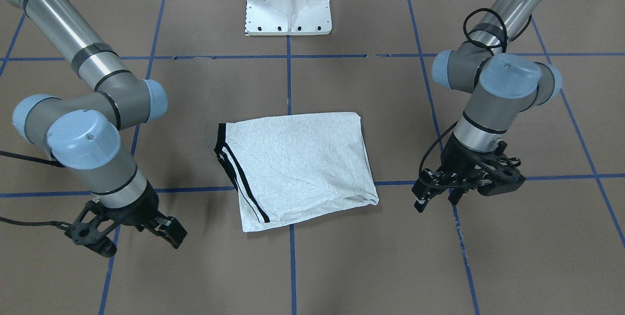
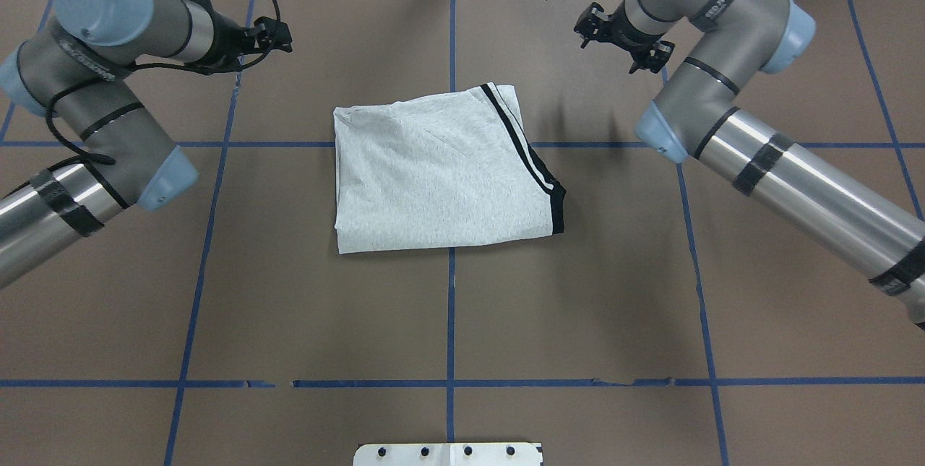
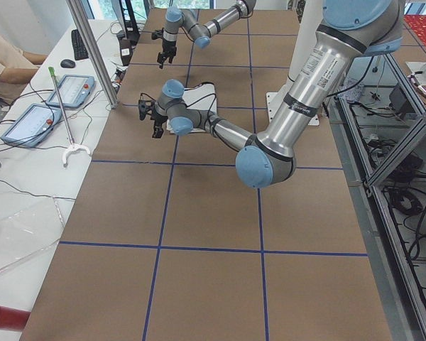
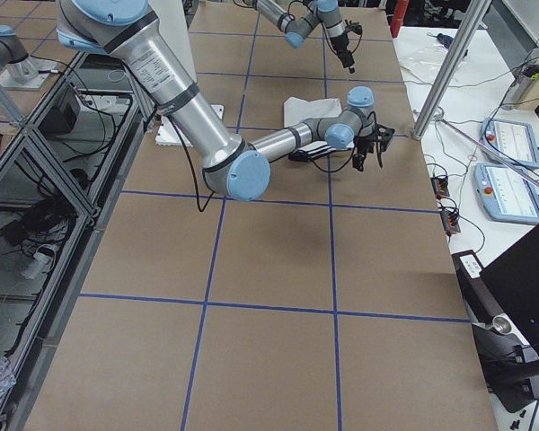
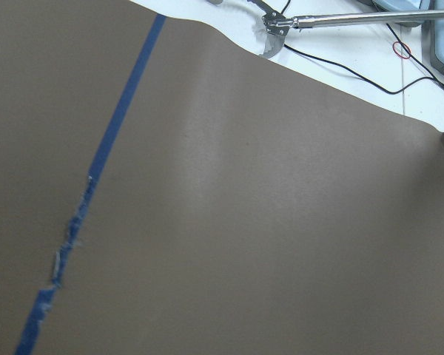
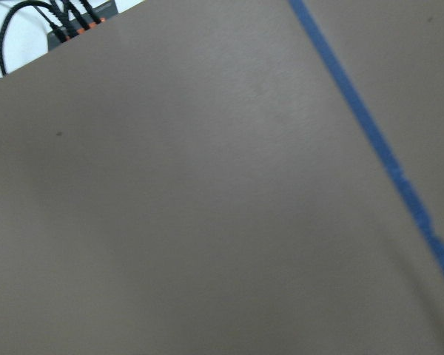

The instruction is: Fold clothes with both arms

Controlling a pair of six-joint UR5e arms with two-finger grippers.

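Front-facing: lying folded in the middle of the bench (image 1: 342, 266), grey T-shirt (image 1: 298, 168), black stripes facing the bench's right end; flanking it, well apart, left gripper (image 1: 436, 201) and right gripper (image 1: 134, 241), both gaping wide and empty. Overhead: sitting between the grippers, each hovering nearer the operators' edge. Wrist cameras: facing brown paper (image 5: 281, 222) and blue tape (image 5: 103, 163).

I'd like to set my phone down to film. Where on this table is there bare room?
The widest bare stretch lies between the folded T-shirt and the white pedestal. Narrower bare strips separate the T-shirt from the left gripper and the right gripper. Crowded: the side away from the pedestal, where both open grippers hang flanking the T-shirt.
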